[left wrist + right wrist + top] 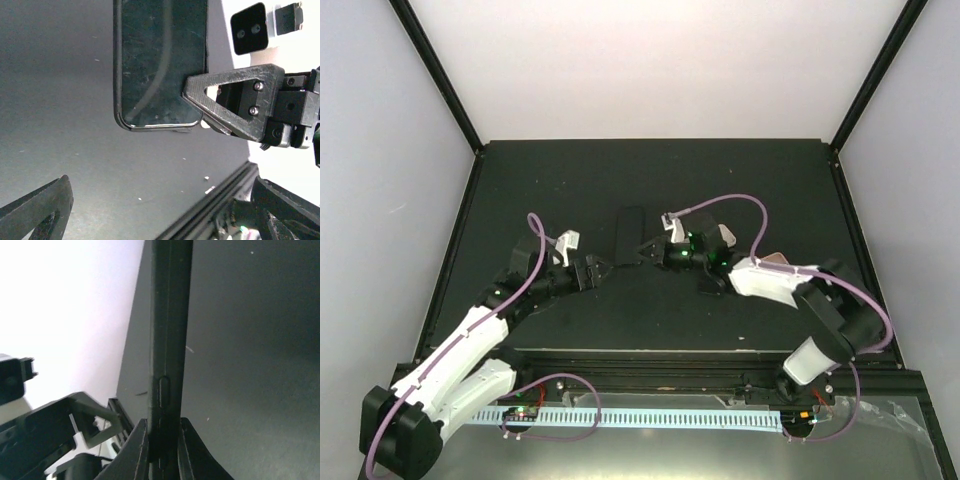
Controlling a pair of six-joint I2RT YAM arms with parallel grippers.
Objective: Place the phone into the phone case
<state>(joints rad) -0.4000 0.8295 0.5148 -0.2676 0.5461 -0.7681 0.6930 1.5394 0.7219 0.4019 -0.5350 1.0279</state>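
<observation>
**fig. phone pinched at its near right corner, second end effector standing clear**

nearest the arm bases, the left end effector (602, 268) stands wide open over the desk (750, 180). its fingers (42, 212) are spread to either side with nothing between them, just near of the phone (160, 60). beyond it and to the right, the right end effector (164, 432) is closed on the phone's near right corner, one finger on each broad face. the right wrist view therefore shows the slab edge-on, with a side button visible. the phone lies mid-desk with its long axis running near to far. whether it rests on the surface or is held just off it cannot be told. a dark rim (116, 75) around the glass is the phone's own bezel; the case is not on yet.

handling: a stiff, flat, moderately heavy slab with glossy glass that is likely slippery and easily scratched. the case is probably thin and flexible at its lip. it is best held across the long side edges or pressed at the corners, keeping clear of the button.
</observation>
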